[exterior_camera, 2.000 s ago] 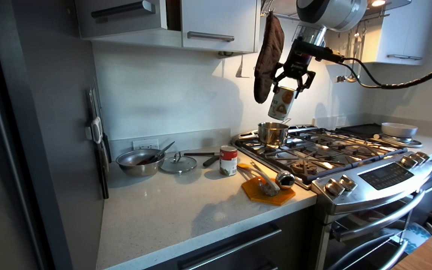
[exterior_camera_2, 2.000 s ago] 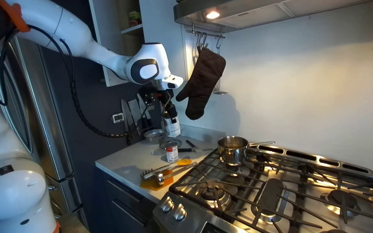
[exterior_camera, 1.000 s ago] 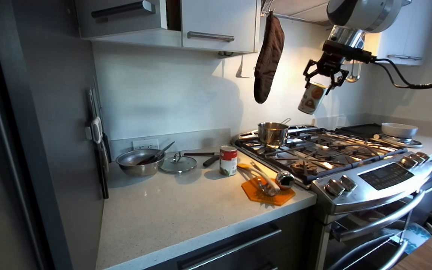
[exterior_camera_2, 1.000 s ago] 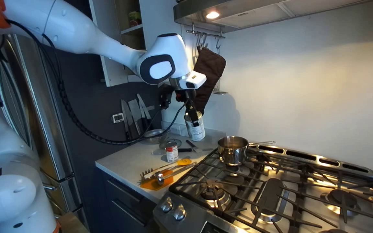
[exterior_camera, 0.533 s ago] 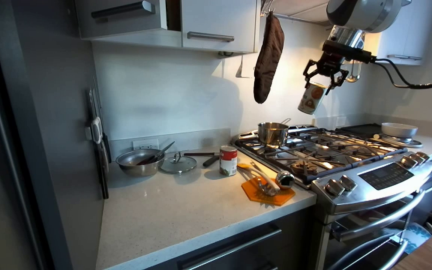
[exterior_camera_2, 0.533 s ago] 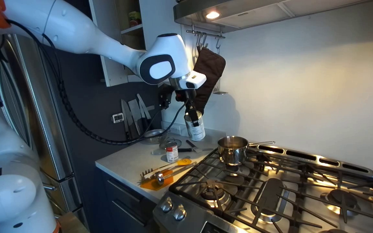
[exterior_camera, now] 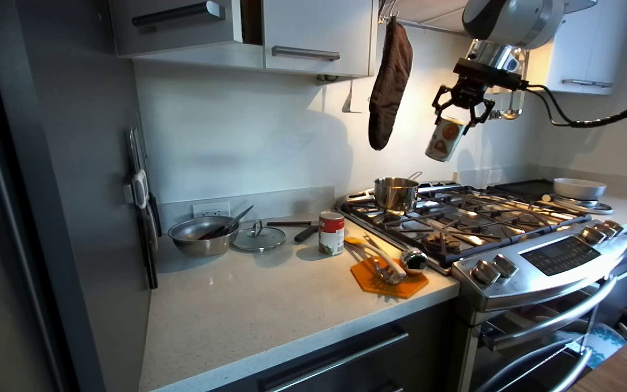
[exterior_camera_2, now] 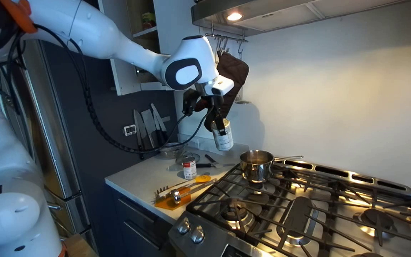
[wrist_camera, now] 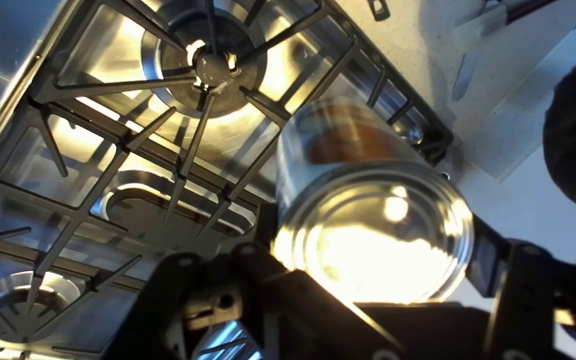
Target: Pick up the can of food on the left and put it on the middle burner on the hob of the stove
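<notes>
My gripper (exterior_camera: 452, 124) is shut on the can of food (exterior_camera: 445, 144), which has a whitish label with orange marks. The can hangs tilted, high above the hob (exterior_camera: 468, 218) and the steel pot's level. In an exterior view the gripper (exterior_camera_2: 220, 125) and can (exterior_camera_2: 224, 139) show left of and above the pot. In the wrist view the can's metal end (wrist_camera: 373, 230) sits between both fingers. The middle burner (exterior_camera_2: 300, 214), long and oval, lies under grate bars; it also shows in the wrist view (wrist_camera: 153, 217). The stove (exterior_camera: 531, 280) has front knobs.
A steel pot (exterior_camera_2: 257, 166) stands on the hob's rear burner nearest the counter. A brown oven mitt (exterior_camera_2: 228, 89) hangs close behind the gripper. A red-white can (exterior_camera: 331, 234) stands on the counter. Utensils lie on an orange mat (exterior_camera: 365, 280). The range hood (exterior_camera_2: 280, 18) is overhead.
Over two seconds the arm has carried the can from near the mitt and counter toward the hob. It held still, then within the last half second shifted and rose slightly, still gripping the can.
</notes>
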You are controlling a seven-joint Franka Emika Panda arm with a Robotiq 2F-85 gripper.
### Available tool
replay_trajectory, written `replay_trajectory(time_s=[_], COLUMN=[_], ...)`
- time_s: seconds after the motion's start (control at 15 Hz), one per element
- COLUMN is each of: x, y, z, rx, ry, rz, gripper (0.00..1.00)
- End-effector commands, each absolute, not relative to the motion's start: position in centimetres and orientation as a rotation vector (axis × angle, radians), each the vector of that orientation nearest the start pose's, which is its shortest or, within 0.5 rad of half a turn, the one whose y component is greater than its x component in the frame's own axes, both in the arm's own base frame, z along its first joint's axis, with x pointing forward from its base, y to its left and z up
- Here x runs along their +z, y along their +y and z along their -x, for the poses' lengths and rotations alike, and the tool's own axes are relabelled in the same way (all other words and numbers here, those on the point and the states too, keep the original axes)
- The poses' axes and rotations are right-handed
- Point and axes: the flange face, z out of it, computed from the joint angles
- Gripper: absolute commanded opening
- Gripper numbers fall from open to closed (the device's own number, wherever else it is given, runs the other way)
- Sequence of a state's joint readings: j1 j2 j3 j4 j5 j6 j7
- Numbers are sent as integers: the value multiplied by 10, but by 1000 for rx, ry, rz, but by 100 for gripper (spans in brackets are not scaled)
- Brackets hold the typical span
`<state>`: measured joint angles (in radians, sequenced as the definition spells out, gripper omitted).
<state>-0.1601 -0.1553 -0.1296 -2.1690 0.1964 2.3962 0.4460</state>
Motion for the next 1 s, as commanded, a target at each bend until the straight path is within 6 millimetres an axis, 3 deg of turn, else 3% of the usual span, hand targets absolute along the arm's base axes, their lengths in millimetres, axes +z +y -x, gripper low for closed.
replay_trajectory(time_s=[0.0, 0.4, 0.67, 0.93], x=[522, 515, 499, 483], y=[-180, -248, -304, -348], z=[-551, -580, -580, -569], rx=[-586, -615, -562, -443], ry=[1359, 1704, 1884, 1968], rz=[2508, 2395, 2344, 2344], gripper=[58, 58, 58, 58])
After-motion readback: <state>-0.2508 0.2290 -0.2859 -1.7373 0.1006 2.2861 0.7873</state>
